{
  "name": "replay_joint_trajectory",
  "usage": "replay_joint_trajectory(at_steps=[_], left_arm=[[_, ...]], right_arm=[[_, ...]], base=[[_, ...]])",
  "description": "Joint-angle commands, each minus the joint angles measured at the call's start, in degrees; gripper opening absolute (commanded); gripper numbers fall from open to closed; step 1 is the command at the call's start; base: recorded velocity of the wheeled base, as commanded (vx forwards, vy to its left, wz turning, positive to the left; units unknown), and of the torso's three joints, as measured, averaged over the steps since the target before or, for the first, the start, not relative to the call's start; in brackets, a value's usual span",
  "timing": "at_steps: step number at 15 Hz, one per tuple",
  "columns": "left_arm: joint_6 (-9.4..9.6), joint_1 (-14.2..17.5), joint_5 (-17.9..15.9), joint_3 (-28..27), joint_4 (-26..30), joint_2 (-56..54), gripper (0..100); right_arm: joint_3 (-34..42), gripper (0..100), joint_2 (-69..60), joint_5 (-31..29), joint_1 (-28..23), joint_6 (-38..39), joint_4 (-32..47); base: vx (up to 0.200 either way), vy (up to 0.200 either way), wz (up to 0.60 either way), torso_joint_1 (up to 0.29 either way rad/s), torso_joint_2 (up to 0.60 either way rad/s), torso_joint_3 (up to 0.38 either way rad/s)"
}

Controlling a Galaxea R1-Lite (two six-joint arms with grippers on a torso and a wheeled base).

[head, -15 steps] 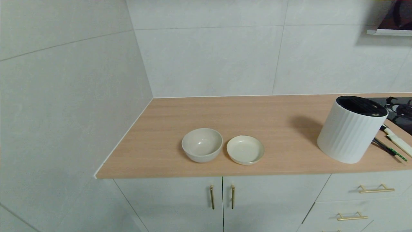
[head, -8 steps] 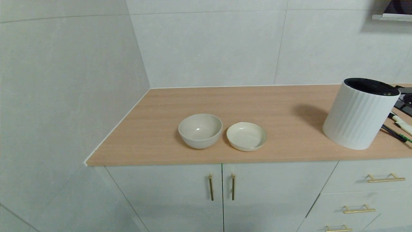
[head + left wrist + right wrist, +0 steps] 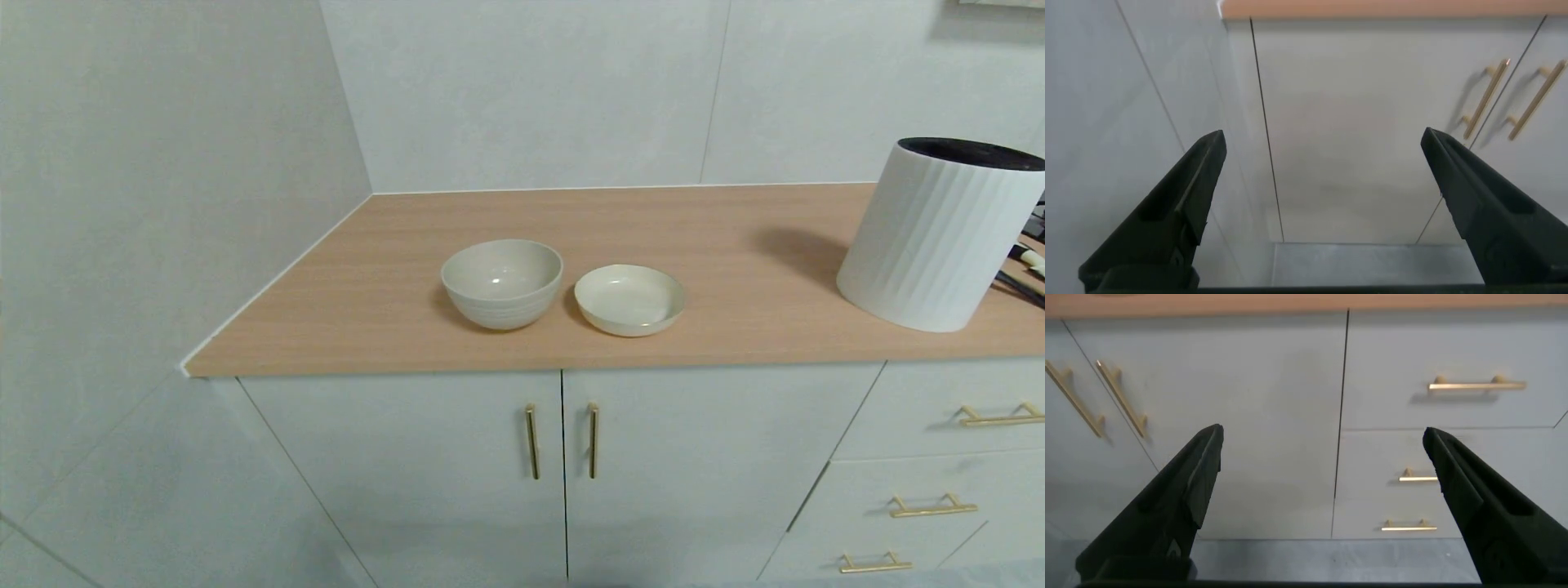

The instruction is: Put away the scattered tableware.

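A deep beige bowl (image 3: 502, 282) stands on the wooden counter (image 3: 392, 269), near its front edge. Right beside it on the right lies a shallow cream dish (image 3: 629, 298); the two almost touch. Nothing is inside either. My left gripper (image 3: 1323, 151) hangs open, low before the white cabinet doors (image 3: 1372, 131), below the counter's left end. My right gripper (image 3: 1323, 445) is open too, low in front of the cabinet and the drawers (image 3: 1454, 384). Nothing is between the fingers of either gripper.
A tall white ribbed holder (image 3: 939, 233) with a black top stands at the counter's right end; utensils (image 3: 1024, 269) lie just beyond it. Tiled walls close the counter at the left and back. Two cabinet doors with gold handles (image 3: 562, 441) sit under the bowls, drawers (image 3: 980, 425) to the right.
The whole head view has shifted: counter and dishes sit higher in the picture and more cabinet front shows, so the camera has moved. The bowl, dish and holder keep their places on the counter.
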Motion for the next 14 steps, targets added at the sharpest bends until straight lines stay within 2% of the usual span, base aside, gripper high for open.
replay_joint_trajectory(at_steps=[1, 14], left_arm=[[-0.01, 0.00, 0.01, 0.00, -0.02, 0.00, 100], [-0.01, 0.00, 0.01, 0.00, -0.02, 0.00, 100]], right_arm=[[0.00, 100, 0.07, 0.02, 0.00, 0.00, -0.02], [0.00, 100, 0.07, 0.02, 0.00, 0.00, -0.02]], base=[[0.000, 0.000, 0.00, -0.198, 0.49, 0.290], [0.000, 0.000, 0.00, -0.153, 0.45, 0.296]])
